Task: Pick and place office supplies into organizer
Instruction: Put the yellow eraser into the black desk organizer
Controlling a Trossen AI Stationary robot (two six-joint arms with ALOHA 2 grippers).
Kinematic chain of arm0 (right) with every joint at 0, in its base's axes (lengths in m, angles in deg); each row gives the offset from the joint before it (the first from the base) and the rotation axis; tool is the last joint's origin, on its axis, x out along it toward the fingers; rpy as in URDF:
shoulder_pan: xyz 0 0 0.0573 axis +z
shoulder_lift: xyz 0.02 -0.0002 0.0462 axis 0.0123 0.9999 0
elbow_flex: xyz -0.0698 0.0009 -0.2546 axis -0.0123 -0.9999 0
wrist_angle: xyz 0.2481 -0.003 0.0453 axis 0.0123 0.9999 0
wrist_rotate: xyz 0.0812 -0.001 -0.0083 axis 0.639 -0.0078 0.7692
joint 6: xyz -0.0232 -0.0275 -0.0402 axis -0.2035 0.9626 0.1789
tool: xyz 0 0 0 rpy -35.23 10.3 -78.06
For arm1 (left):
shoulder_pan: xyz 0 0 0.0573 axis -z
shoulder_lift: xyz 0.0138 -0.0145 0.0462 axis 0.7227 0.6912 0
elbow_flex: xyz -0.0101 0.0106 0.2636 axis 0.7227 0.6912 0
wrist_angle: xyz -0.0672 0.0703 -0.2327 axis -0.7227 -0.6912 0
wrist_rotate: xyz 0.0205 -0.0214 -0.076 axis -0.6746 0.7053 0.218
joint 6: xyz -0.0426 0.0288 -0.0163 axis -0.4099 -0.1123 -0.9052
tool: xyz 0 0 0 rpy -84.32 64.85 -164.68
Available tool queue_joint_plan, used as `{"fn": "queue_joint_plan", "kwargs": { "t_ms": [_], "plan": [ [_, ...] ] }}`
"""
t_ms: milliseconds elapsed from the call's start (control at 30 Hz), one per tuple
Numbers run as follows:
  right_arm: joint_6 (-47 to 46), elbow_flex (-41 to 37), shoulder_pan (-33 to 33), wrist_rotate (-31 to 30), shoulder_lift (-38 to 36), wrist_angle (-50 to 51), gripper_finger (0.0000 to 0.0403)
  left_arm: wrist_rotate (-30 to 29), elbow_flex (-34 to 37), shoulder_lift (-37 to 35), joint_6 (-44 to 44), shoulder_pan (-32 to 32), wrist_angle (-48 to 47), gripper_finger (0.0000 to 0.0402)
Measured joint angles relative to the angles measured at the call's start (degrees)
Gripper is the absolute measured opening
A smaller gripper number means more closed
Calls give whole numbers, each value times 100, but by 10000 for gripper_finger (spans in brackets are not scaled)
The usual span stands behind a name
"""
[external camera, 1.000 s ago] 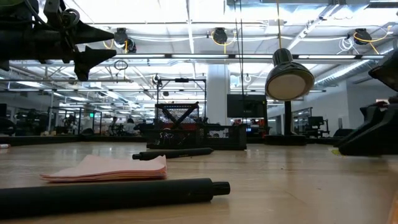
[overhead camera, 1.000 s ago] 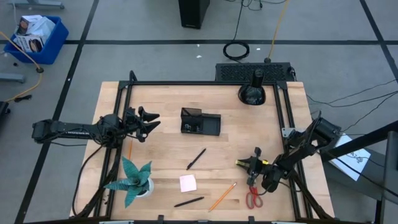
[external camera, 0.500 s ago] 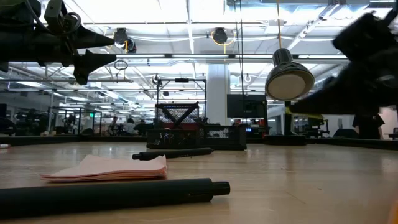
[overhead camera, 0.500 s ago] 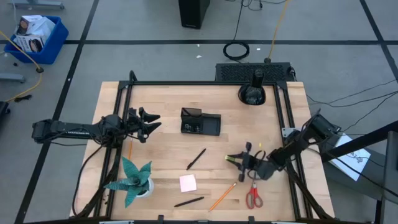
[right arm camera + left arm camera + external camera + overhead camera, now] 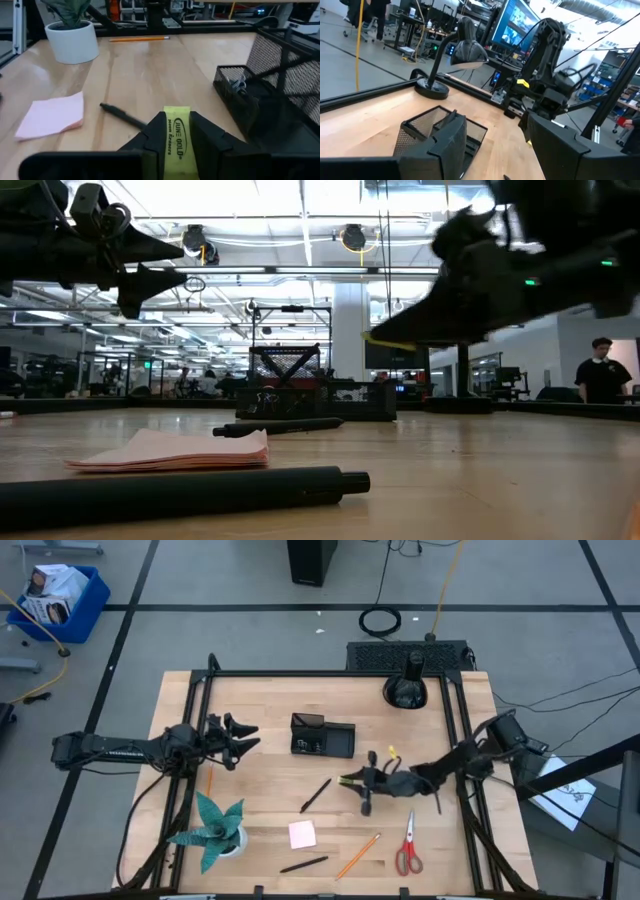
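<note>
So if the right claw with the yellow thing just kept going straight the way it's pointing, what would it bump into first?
Probably the black pen, lying on the table just ahead of the right gripper, which is shut on the yellow piece. The gripper is raised, though, so it may pass over the pen. The organizer sits off to one side of that line.

- Yellow piece [image 5: 175,136], printed with dark lettering, pinched between dark fingers above the table.
- Black mesh organizer [image 5: 322,736] sits mid-table.
- Pink sticky-note pad [image 5: 302,834], red-handled scissors [image 5: 407,849], pens, pencils lie loose.
</note>
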Motion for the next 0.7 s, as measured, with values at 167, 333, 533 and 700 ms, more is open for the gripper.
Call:
{"fn": "queue_joint_plan", "kwargs": {
  "t_ms": [167,333,533,700],
  "plan": [
    [222,547,-563,547,0,690,60,2,0,2,-2,0,-38,216],
    [482,871,-1020,753,0,1063,61,-66,0,1,-7,0,-38,216],
    [521,1126,-1603,1402,0,1302,61,-91,0,0,20,0,-41,216],
    [567,1462,-1895,1876,-6,1472,61,-96,0,0,22,0,-43,216]
  ]
}}
